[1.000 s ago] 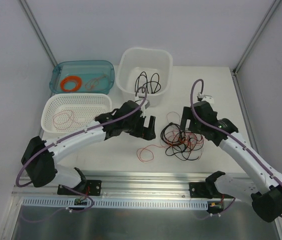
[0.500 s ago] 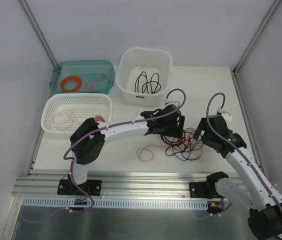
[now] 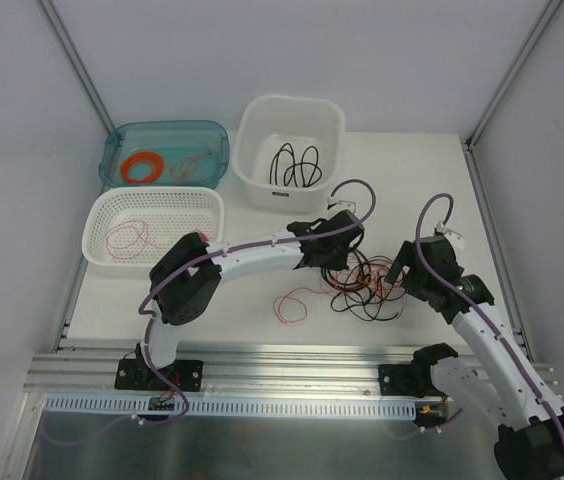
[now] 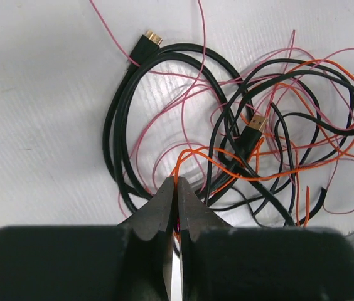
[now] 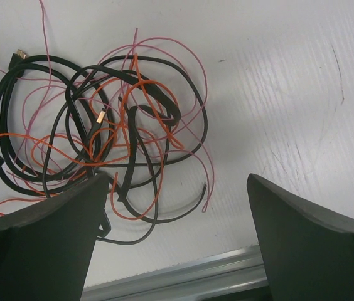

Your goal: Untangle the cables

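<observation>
1. Right of table (image 3: 422, 190) centre, between both wrists: cables (image 3: 367, 288) lying as one loose knot, with black, orange and pink loops crossed over each other.
2. Left gripper (image 4: 177, 183) closed at knot's edge, apparently pinching orange strand (image 4: 186, 152) between fingertips.
3. Right gripper (image 5: 178, 188) spread wide, hovering just beside knot, holding nothing.
4. Step judged: first strand grabbed, separation not yet begun.
5. Next: draw orange strand slowly clear. Probably calls for right gripper pinning black loops.
</observation>
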